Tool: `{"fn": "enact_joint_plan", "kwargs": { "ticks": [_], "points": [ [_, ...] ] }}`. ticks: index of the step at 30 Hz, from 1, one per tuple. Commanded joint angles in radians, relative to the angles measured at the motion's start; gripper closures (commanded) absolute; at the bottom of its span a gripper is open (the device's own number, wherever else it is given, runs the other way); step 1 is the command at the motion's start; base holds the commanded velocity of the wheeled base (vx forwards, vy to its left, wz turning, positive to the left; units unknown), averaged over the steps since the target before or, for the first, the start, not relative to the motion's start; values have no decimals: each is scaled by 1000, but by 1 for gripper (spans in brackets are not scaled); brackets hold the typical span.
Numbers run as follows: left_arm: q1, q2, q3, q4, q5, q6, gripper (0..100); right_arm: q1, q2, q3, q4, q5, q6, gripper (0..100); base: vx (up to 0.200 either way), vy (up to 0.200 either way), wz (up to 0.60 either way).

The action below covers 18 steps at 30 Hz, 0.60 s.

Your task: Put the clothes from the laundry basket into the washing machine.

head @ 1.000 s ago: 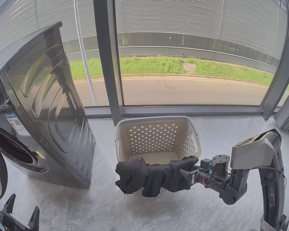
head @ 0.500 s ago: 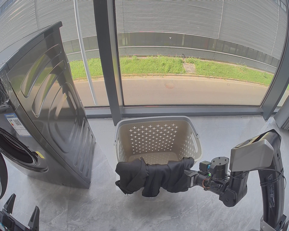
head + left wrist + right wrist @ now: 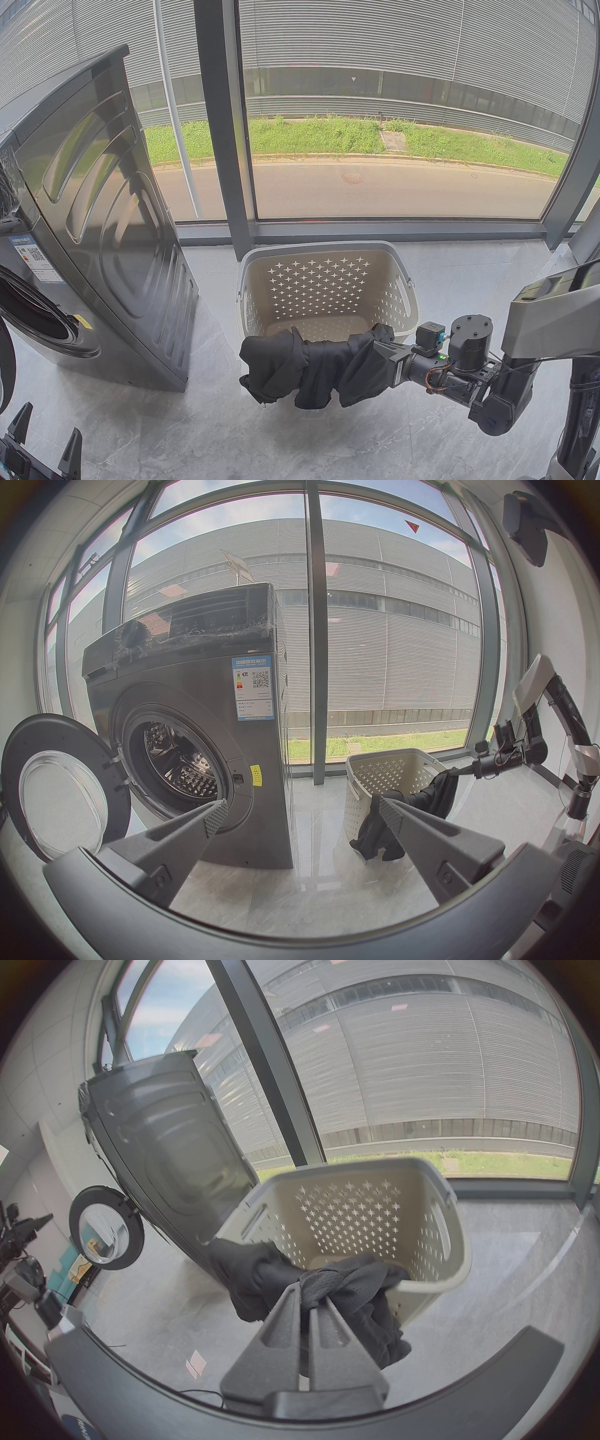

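Note:
A black garment (image 3: 315,369) lies draped over the near rim of the cream laundry basket (image 3: 325,284). My right gripper (image 3: 381,355) is shut on the garment's right end, with the dark cloth (image 3: 340,1285) bunched between its fingers. The grey washing machine (image 3: 94,219) stands at the left with its round door (image 3: 59,789) swung open and the drum (image 3: 175,761) exposed. My left gripper (image 3: 44,437) sits low at the bottom left, open, nothing between its fingers (image 3: 187,836).
Glass walls and a dark window post (image 3: 219,125) close off the space behind the basket. Grey tiled floor (image 3: 206,431) lies free between the basket and the washing machine front.
My right gripper closed on the garment's right end and lifted it slightly, bunching the cloth. The right arm's upper part shifted to the right. The left gripper stayed still.

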Motion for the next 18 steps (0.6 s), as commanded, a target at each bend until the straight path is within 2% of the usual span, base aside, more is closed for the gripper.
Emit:
{"fn": "enact_joint_plan", "kwargs": {
  "ticks": [1, 9, 18],
  "points": [
    [1, -18, 16, 0, 0, 2, 0, 18, -188, 49, -1, -1, 0, 100, 0, 0, 0],
    [1, -18, 16, 0, 0, 2, 0, 46, -383, 115, 1, -2, 2, 100, 0, 0, 0],
    [1, -18, 16, 0, 0, 0, 0, 34, -476, 96, 2, -9, -7, 100, 0, 0, 0]
  ]
}}
